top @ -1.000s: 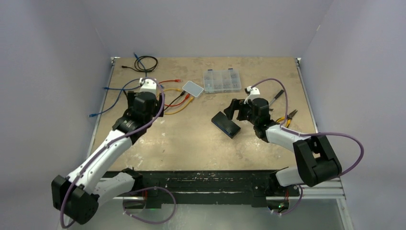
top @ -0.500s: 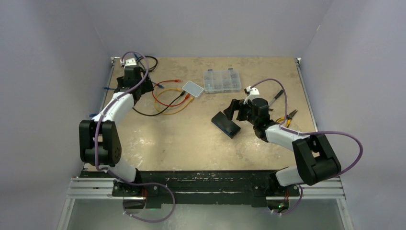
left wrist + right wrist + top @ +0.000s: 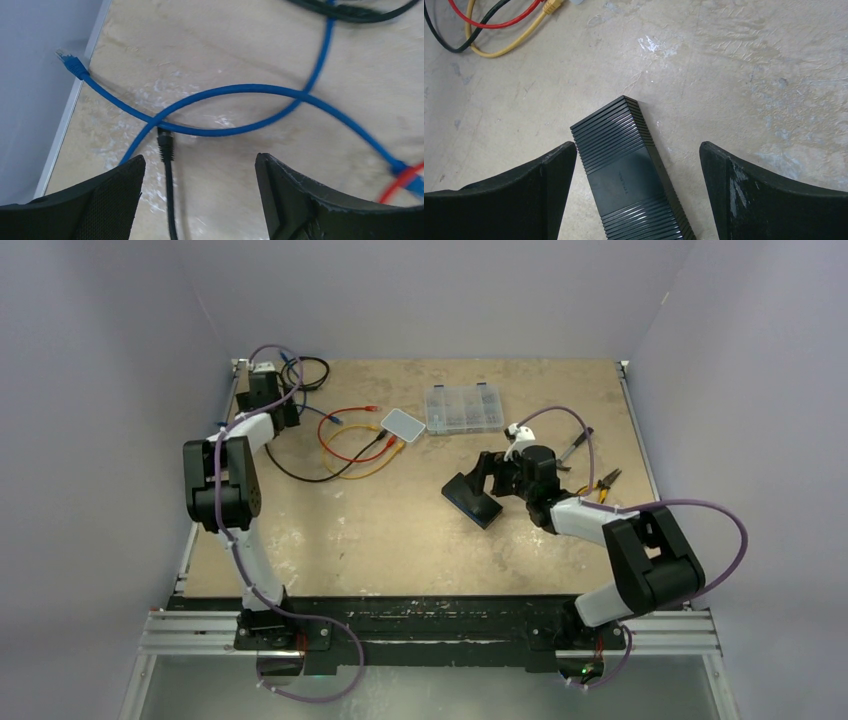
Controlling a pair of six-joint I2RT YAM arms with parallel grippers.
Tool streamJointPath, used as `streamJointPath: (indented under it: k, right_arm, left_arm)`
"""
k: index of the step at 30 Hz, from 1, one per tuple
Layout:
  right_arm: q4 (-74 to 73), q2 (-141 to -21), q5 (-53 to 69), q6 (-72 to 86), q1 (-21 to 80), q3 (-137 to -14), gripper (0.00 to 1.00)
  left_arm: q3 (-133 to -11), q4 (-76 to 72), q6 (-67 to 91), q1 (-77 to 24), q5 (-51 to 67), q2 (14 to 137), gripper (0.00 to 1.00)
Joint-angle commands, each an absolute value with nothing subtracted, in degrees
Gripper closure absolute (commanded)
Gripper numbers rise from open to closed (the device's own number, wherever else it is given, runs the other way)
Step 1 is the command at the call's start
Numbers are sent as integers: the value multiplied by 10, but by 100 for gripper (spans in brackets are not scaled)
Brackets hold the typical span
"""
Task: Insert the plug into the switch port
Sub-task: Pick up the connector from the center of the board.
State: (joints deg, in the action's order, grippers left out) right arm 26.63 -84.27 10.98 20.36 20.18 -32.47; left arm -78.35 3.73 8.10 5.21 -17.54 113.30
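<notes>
The black ribbed switch [image 3: 472, 499] lies flat mid-table; in the right wrist view it [image 3: 631, 175] sits between my open right gripper's fingers [image 3: 638, 195], untouched. My right gripper [image 3: 492, 472] hovers at its right end. My left gripper [image 3: 264, 400] is open and empty at the far left corner. In the left wrist view a black cable's plug [image 3: 165, 143] lies just inside the left finger [image 3: 100, 200], under a crossing blue cable [image 3: 240, 92]. The blue cable's plug [image 3: 70, 62] lies by the table's left edge.
Red, yellow and black cables [image 3: 350, 452] loop beside a white box [image 3: 403, 423]. A clear parts case [image 3: 463, 408] stands at the back. Pliers and a hammer [image 3: 590, 465] lie at the right. A black cable coil [image 3: 305, 370] lies in the far left corner.
My left arm has swung from mid-left to the far left corner over the blue and black cables. My right gripper has shifted slightly along the switch.
</notes>
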Motion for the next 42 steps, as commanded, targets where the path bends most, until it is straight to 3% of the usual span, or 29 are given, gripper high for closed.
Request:
streamJointPath:
  k: [1, 5, 8, 19, 35, 42]
  right_arm:
    - [277, -856, 136, 204, 202, -351, 5]
    - [274, -868, 144, 203, 201, -356, 6]
    - [272, -873, 146, 202, 202, -358, 6]
    - [268, -901, 154, 200, 202, -369, 6]
    - [261, -961, 190, 192, 202, -394, 6]
    - [261, -970, 198, 189, 202, -397, 6]
  left_arm:
    - [-831, 18, 52, 99, -124, 1175, 25]
    - [-863, 27, 65, 133, -45, 1209, 40]
    - [-880, 31, 77, 148, -5, 1225, 44]
    - [-857, -41, 67, 149, 2, 1202, 43]
    - [-888, -34, 29, 149, -47, 1264, 41]
    - [-820, -125, 9, 145, -64, 1204, 40]
